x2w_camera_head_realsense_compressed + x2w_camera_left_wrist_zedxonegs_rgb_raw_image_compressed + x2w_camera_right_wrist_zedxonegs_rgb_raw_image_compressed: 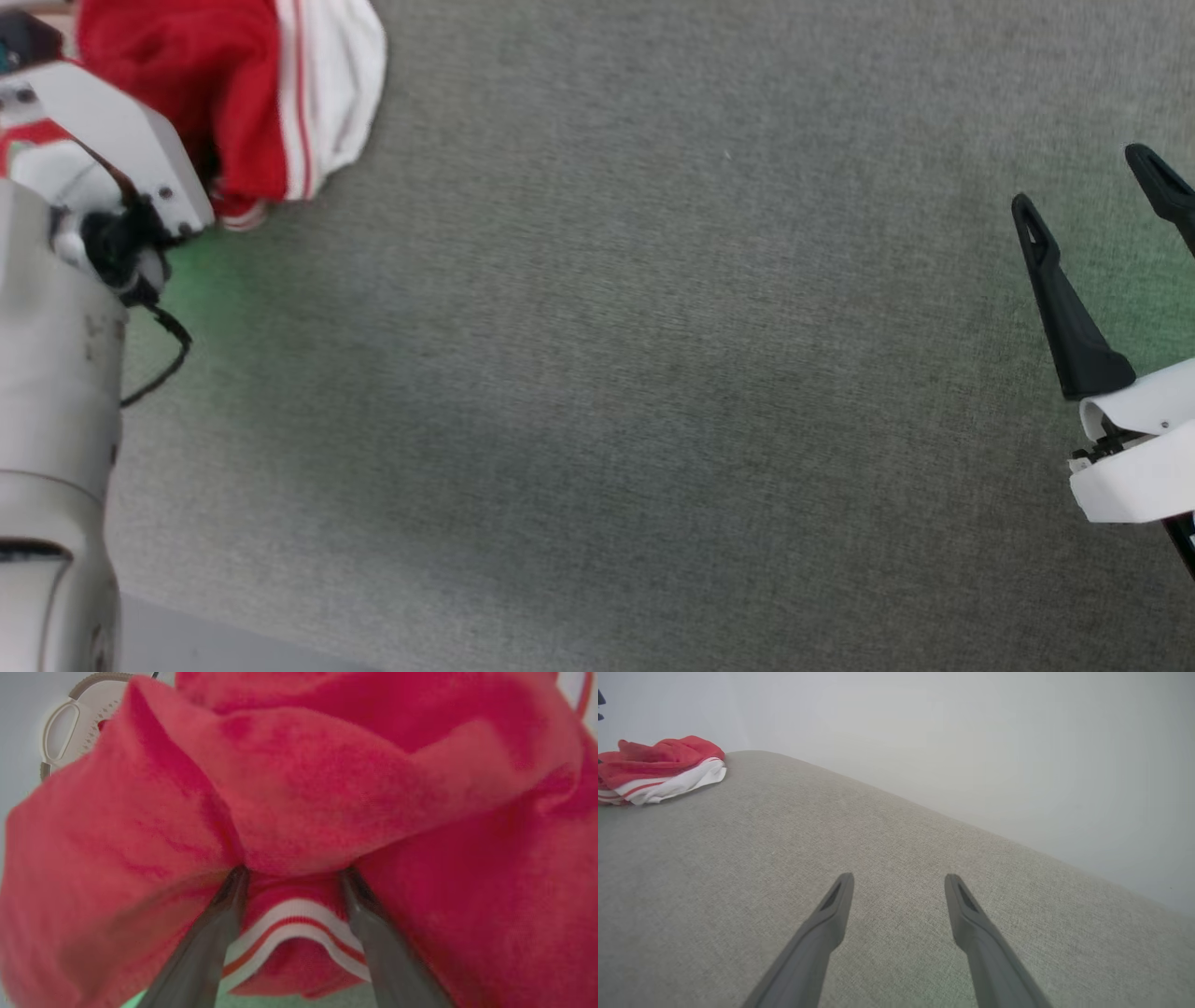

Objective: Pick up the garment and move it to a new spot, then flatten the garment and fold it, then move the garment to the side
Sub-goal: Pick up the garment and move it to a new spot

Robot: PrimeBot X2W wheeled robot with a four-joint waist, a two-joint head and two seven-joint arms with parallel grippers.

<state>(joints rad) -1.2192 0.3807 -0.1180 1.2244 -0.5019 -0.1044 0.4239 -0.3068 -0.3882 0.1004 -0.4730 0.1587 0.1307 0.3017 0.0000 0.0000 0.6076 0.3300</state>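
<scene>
The bunched bright-red fabric garment with white striped trim lies far-left on the grey woven surface — my left gripper spread, tips buried in it — my right gripper splayed empty at the surface's right.

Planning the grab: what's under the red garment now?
Grey cloth surface lies beneath the garment. The open left claw reaches under a fold, striped trim between its fingers. Anything else beneath is covered.

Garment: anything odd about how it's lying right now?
Yes. The garment is bunched in a crumpled heap at the far left of the grey surface, near its edge, with a white sleeve end flopped out. The left pincer stands open, tips against its folds. No damage visible.
</scene>
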